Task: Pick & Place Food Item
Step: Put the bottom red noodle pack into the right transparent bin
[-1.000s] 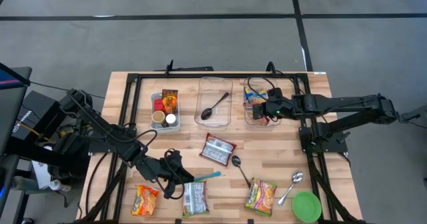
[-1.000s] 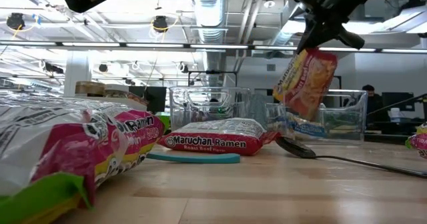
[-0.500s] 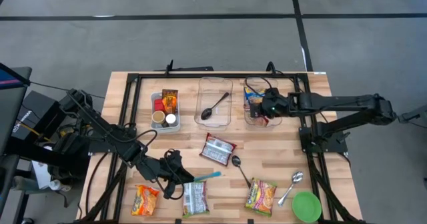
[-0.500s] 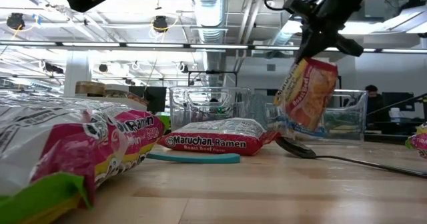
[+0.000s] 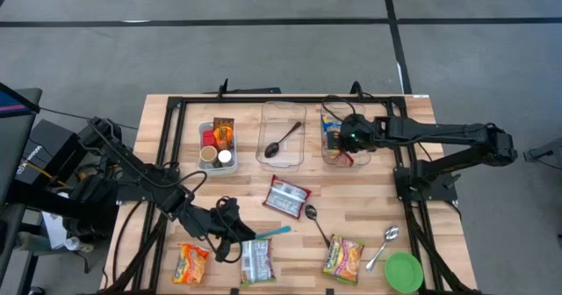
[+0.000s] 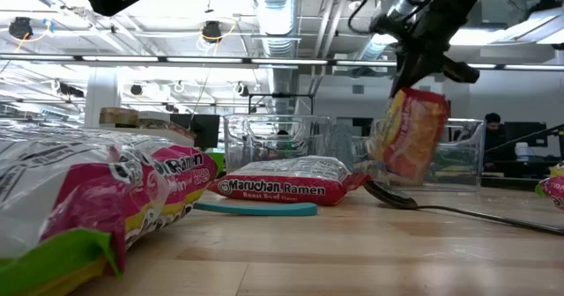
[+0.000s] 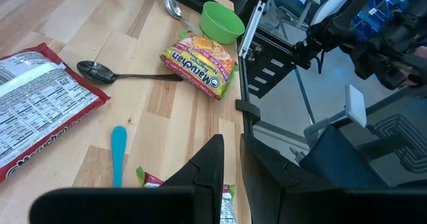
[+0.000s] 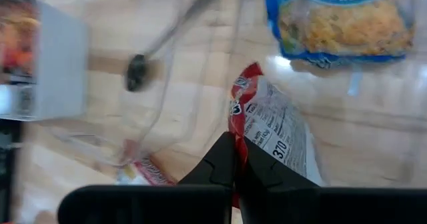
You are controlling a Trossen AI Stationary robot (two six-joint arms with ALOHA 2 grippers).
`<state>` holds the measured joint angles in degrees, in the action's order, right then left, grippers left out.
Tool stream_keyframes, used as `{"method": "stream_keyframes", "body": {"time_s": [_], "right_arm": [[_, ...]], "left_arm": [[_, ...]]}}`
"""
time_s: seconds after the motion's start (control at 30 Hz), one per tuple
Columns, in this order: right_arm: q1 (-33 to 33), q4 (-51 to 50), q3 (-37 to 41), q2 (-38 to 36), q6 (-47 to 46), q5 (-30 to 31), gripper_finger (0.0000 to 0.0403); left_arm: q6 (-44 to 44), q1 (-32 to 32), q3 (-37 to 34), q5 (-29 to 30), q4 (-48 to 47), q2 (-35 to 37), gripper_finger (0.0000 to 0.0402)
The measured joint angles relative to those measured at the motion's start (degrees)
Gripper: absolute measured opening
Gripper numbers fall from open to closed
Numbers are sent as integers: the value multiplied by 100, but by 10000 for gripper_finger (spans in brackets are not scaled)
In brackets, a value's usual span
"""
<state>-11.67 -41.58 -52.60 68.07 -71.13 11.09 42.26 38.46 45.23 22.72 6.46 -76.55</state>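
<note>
Red-and-yellow ramen packet point(image 6: 411, 134) hanging upright, pinched at its top edge — over the clear bin point(image 5: 327, 151)

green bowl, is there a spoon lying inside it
No, the green bowl holds nothing in the high view; the nearest spoon lies on the wooden table beside it.
</note>
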Motion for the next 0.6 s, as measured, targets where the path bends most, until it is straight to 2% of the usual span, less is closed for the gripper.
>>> {"method": "stream_keyframes", "body": {"time_s": [0.17,0.6], "right_arm": [[-196,-333,7,199,1,-229,0],[-672,-643,2,435,277,-330,0]], "left_arm": [[2,0,0,0,14,0,44],[2,0,2,0,4,0,44]]}}
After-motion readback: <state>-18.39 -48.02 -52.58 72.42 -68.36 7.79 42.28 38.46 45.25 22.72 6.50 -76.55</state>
